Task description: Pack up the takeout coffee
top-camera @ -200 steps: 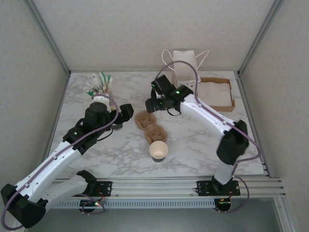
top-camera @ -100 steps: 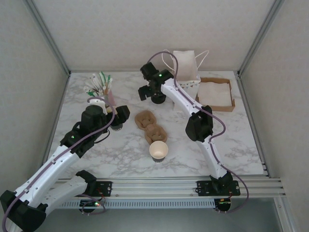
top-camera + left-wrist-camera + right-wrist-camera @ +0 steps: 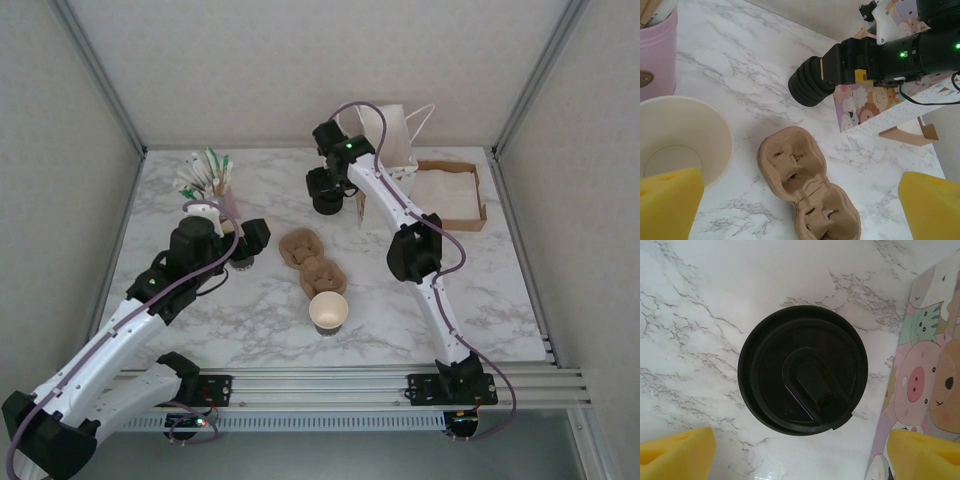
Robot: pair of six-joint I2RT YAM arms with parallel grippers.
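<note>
Swinging the right gripper (image 3: 800, 452) away from the cup carrier (image 3: 312, 262), we are now hovering it, jaws spread and empty, over the black lids (image 3: 802, 369) at the carrier's 12 o'clock. The left gripper (image 3: 800, 205) is idling released by the cup stack (image 3: 680, 142). The coffee cup (image 3: 328, 312) is standing lidless at the carrier's 6 o'clock; lidding likely follows.

We log a white marble table (image 3: 480, 290). Mid-table a brown pulp cup carrier (image 3: 313, 262) lies flat. Far left stands a pink holder (image 3: 222, 195) of stirrers. At the back, a pile of black lids (image 3: 802, 369) sits just beside an animal-print paper bag (image 3: 398, 140). Right of the bag is a cardboard tray (image 3: 478, 190) of white napkins.
</note>
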